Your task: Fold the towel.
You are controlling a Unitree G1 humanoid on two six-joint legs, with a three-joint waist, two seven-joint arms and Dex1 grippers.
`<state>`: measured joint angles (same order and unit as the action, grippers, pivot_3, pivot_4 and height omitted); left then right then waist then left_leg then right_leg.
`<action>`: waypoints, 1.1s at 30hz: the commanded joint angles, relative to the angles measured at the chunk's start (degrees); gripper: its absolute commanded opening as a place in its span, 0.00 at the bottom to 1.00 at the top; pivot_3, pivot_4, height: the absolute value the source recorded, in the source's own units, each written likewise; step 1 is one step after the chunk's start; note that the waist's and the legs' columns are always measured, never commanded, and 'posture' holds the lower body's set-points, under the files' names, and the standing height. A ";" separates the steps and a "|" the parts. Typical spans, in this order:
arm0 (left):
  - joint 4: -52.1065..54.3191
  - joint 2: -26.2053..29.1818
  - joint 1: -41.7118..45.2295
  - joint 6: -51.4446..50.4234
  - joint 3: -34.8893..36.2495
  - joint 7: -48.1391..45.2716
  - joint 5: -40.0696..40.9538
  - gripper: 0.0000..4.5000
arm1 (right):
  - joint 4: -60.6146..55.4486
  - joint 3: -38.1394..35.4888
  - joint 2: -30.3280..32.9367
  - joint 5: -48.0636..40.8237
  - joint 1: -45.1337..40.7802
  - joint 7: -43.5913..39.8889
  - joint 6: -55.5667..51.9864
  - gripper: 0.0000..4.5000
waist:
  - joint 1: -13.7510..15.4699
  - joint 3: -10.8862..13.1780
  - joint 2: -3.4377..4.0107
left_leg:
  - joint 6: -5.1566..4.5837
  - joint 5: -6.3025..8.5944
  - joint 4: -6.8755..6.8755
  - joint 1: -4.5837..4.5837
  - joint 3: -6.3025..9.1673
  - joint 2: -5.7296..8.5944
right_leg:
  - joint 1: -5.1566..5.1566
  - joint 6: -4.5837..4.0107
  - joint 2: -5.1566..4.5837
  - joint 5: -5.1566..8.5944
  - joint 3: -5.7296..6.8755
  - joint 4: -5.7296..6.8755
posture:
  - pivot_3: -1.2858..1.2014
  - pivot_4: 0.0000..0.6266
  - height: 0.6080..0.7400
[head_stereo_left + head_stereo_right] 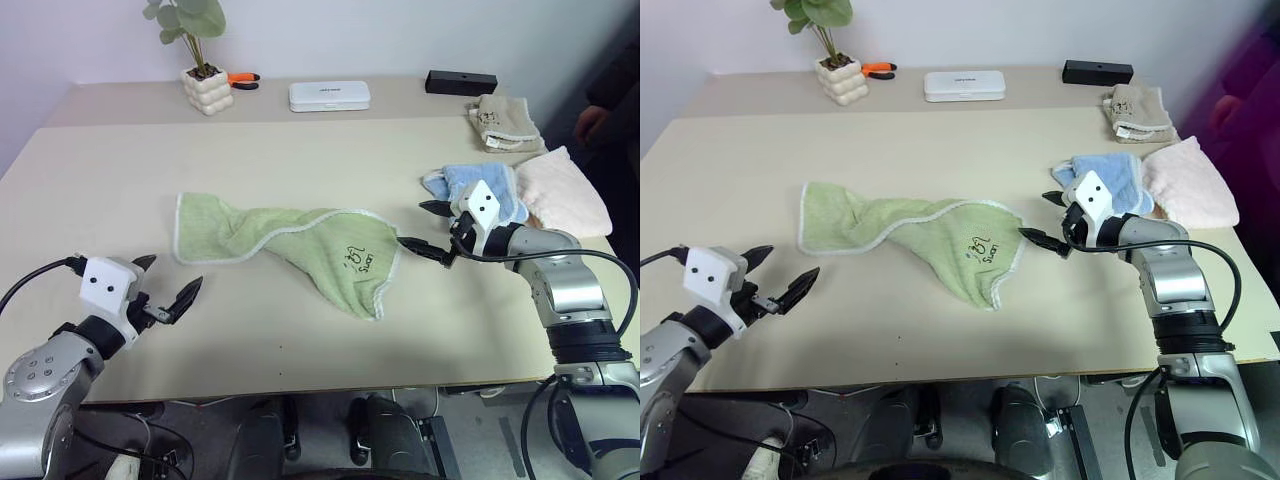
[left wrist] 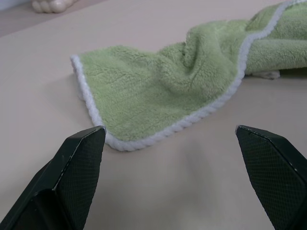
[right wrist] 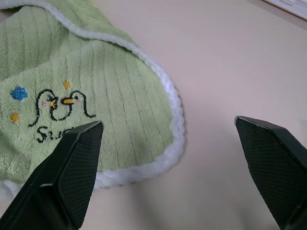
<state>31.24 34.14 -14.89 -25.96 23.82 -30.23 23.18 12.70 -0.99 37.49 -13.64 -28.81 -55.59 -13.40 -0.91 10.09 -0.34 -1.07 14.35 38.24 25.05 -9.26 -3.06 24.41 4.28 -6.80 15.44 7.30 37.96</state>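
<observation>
One item, head views: light green terry-cloth towel with whitish stitched edging [image 1: 290, 250], lying twisted and rumpled across the middle of the beige tabletop [image 1: 300, 150], its small dark embroidered mark [image 1: 358, 262] facing up near the right-hand corner.
Handling, judged: soft, limp and light; likely to sag and bunch when lifted, so it wants flattening before any fold.
Hold points, judged: the thick edging at the two outer corners, one per arm.
Left tool, head views: left tool [image 1: 165, 285] hovers above the tabletop near the towel's left end, apart from it, released and empty.
Right tool, head views: right tool [image 1: 1045, 220] sits just beside the towel's right corner, jaws spread, nothing held; contact with the edging cannot be told.
Left wrist view: two black ridged fingers [image 2: 79, 158] stand wide apart, framing the towel's edged left corner [image 2: 124, 91], which lies flat on the tabletop beyond them.
Right wrist view: black fingers [image 3: 72, 163] spread wide over the marked corner [image 3: 96, 96]; one finger overlaps the cloth, the other is over bare tabletop; grasping nothing.
</observation>
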 commanded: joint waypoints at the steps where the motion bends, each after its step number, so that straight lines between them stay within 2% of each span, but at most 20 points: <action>1: 2.33 0.25 -0.10 0.10 1.35 0.54 0.15 0.98 | -0.57 -0.37 0.03 0.14 -0.90 0.07 1.18 1.00 | 0.00 0.00 0.00 | 0.00 0.00 0.00 0.00 0.00 0.00 | 0.00 0.00 0.00 0.00 0.00 0.00 | 0.52 0.24 1.00; 9: 5.58 0.67 -0.30 -0.11 -0.66 -0.03 0.38 0.98 | -1.50 0.44 -1.12 0.79 -1.05 0.86 1.27 1.00 | 0.02 0.00 0.00 | 0.00 0.00 0.00 0.00 0.00 0.00 | 0.00 0.00 0.00 0.00 0.00 0.00 | 0.52 0.24 1.00; 16: 5.02 6.41 -1.86 1.65 -6.36 -6.41 -2.95 0.98 | -4.74 1.05 -3.35 1.23 0.01 3.36 0.48 1.00 | -0.09 0.00 0.01 | 0.01 0.00 0.00 0.00 -0.01 0.00 | 0.01 0.00 0.01 0.00 0.00 0.01 | 0.52 0.24 1.00; 19: 0.61 9.02 0.75 4.85 -10.97 -6.14 -9.74 0.98 | -7.34 1.90 -4.46 1.29 1.91 4.70 -0.11 1.00 | 0.15 0.00 0.01 | 0.04 -0.02 0.00 -0.01 0.02 0.00 | 0.00 -0.01 0.01 0.00 0.03 0.01 | 0.52 0.24 1.00; 21: -1.73 9.63 1.82 5.72 -11.03 -6.03 -11.08 0.98 | -9.72 1.92 -4.76 0.92 2.55 5.39 -1.44 1.00 | 0.11 0.00 0.01 | 0.03 -0.01 0.00 -0.01 0.01 0.00 | 0.00 -0.01 0.01 0.00 0.02 0.01 | 0.52 0.24 1.00; 24: -10.70 10.33 6.28 9.50 -12.05 -5.15 -14.90 0.98 | -11.47 1.23 -5.07 0.43 3.28 6.76 -2.78 1.00 | 0.12 0.00 0.02 | 0.02 0.00 0.00 0.00 -0.01 0.01 | 0.01 -0.01 0.00 0.00 0.01 0.01 | 0.52 0.24 1.00; 28: -22.41 10.76 12.13 13.72 -13.39 -4.46 -18.74 0.98 | -12.92 1.95 -5.72 0.41 3.54 7.71 -3.90 1.00 | 0.06 0.00 0.00 | 0.02 0.00 -0.01 0.00 -0.01 0.00 | 0.02 0.00 0.01 0.00 0.01 0.01 | 0.52 0.24 1.00; 33: -32.00 10.22 18.13 17.14 -15.31 -4.71 -20.44 0.98 | -12.67 2.38 -6.72 0.55 2.55 8.46 -4.05 1.00 | -0.01 -0.02 0.02 | 0.03 -0.01 -0.01 -0.02 -0.02 -0.01 | 0.01 0.00 0.01 0.00 0.01 0.04 | 0.52 0.24 1.00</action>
<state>2.29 44.03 2.68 -9.43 9.20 -35.41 4.95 1.95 1.86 31.26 -12.26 -25.00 -47.49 -17.82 -0.92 10.07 -0.32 -1.03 14.33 38.24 25.02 -9.28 -3.07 24.42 4.28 -6.79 15.44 7.32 38.02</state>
